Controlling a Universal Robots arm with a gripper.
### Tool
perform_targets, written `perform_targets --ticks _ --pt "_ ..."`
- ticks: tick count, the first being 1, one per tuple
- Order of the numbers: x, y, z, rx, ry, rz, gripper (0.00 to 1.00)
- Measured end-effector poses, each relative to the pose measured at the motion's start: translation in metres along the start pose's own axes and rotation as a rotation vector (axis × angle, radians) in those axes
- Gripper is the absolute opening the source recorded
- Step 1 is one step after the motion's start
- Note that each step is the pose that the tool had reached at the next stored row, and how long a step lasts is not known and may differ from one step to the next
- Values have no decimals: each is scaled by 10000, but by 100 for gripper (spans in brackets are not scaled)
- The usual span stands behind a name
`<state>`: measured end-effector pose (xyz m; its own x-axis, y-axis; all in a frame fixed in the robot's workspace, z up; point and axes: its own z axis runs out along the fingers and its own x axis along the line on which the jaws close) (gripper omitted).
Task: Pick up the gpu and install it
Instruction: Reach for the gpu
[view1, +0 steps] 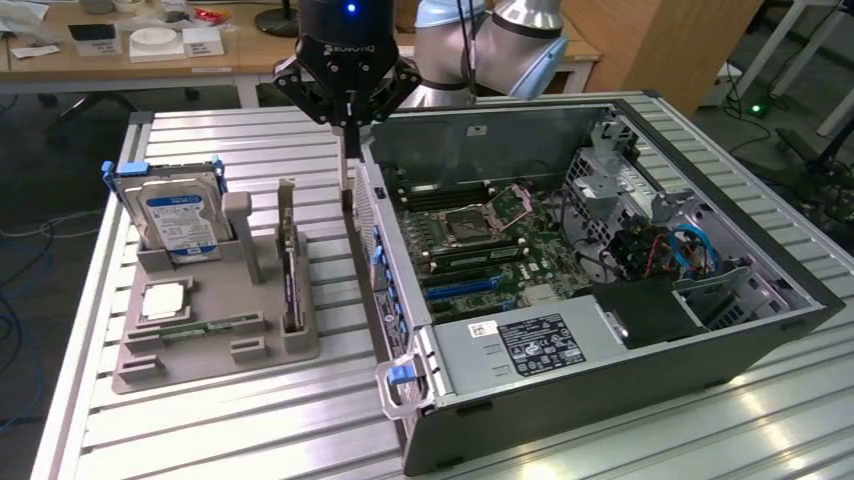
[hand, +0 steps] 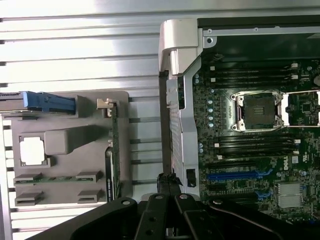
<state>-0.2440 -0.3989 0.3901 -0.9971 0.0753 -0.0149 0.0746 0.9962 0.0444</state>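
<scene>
One gpu (view1: 288, 262), a thin dark board with a pale metal bracket, stands on edge in one grey plastic holder (view1: 134, 375) on the ribbed table (view1: 240, 440). One black tool (view1: 350, 120), tips pinched together and empty, hangs between the holder and the open computer case (view1: 667, 385).

Exterior cam sits high up across the table (view1: 200, 420) from the arm (view1: 521, 40), angled down at it (far enough back to fit the whole case (view1: 627, 385)). Wrist cam stares straight down past the gripper (hand: 167, 181), much closer in. Both catch the tray (hand: 65, 112) and motherboard (view1: 494, 250).
</scene>
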Motion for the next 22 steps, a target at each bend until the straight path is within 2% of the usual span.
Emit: perform_targets --ticks 22 --pt "253 -20 3 2 28 1 11"
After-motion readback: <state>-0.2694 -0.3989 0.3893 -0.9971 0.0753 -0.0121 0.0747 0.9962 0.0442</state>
